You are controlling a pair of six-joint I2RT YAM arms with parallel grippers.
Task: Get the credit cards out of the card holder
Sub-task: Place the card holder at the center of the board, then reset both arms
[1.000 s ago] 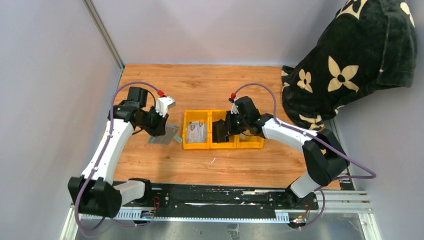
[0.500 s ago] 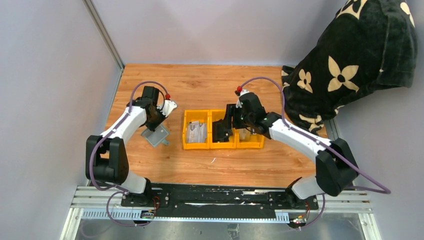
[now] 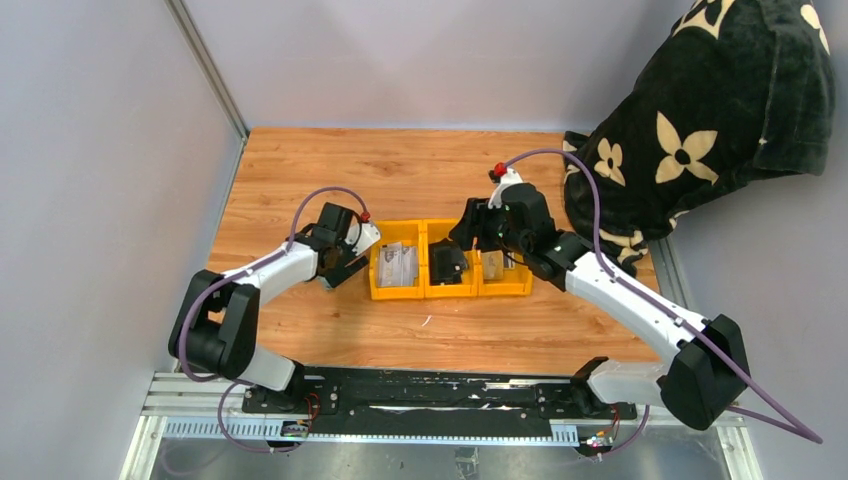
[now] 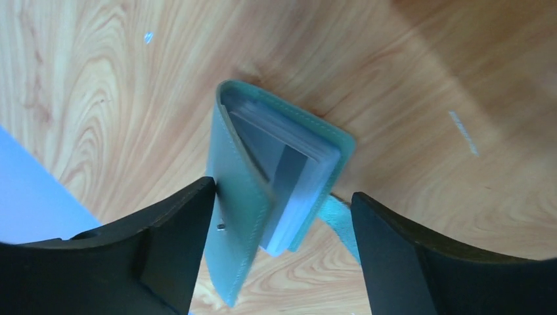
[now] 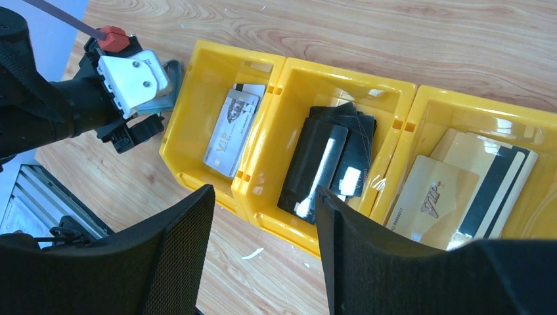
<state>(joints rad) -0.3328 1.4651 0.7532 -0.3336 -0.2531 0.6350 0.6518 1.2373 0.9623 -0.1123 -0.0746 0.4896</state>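
While the wallet (image 4: pixel 240 216) is lying just left of the bin (image 5: pixel 236 52), between the parted jaws of my left gripper (image 4: pixel 282 197), long axis along the fingers and cards (image 4: pixel 299 167) showing inside, I am hovering my right gripper (image 5: pixel 263 193), also parted, over the bin's middle, farther away.

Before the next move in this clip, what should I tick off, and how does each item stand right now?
1. The left gripper is open, a finger on each side of the card holder: ok.
2. The credit cards show at the holder's open edge: ok.
3. The right gripper is open and empty: ok.
4. The right gripper is at the holder: not ok, it hangs over the yellow bin.
5. Number of cards inside: cannot tell.
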